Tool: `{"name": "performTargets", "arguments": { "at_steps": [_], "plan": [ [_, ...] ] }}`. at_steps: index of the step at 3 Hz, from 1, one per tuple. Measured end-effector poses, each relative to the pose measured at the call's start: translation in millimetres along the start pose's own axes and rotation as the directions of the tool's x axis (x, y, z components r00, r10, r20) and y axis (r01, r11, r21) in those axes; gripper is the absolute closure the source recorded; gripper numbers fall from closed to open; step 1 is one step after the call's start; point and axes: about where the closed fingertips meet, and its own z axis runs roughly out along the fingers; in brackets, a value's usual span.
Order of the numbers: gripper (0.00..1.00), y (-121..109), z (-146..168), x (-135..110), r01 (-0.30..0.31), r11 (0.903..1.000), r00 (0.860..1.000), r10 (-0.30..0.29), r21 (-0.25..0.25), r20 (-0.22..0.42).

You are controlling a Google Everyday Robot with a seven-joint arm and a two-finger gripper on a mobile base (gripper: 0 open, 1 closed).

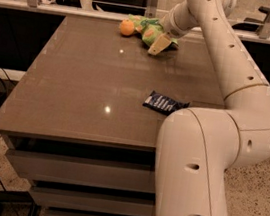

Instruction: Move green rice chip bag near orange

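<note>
The green rice chip bag (pixel 145 29) lies crumpled at the far edge of the brown table (pixel 88 83). The orange (pixel 127 27) sits right beside it on its left, touching or nearly touching it. My gripper (pixel 158 41) reaches across the table and is at the bag's right side, low over the tabletop, in contact with the bag. Part of the bag is hidden behind the gripper and wrist.
A small dark-blue wrapper packet (pixel 165 103) lies near the table's right edge, next to my white arm (pixel 211 141). A railing with glass panels (pixel 78 10) runs behind the table. Drawers (pixel 80 172) sit under the tabletop.
</note>
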Motion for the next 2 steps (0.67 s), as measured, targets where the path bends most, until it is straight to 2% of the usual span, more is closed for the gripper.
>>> {"name": "performTargets", "arguments": {
  "at_steps": [1,2],
  "plan": [
    [0.52,0.0,0.0,0.0,0.0,1.0,1.0,0.0,0.0,0.0],
    [0.45,2.4,4.1,-0.2,0.0,1.0,1.0,0.0,-0.006,0.0]
  ]
}}
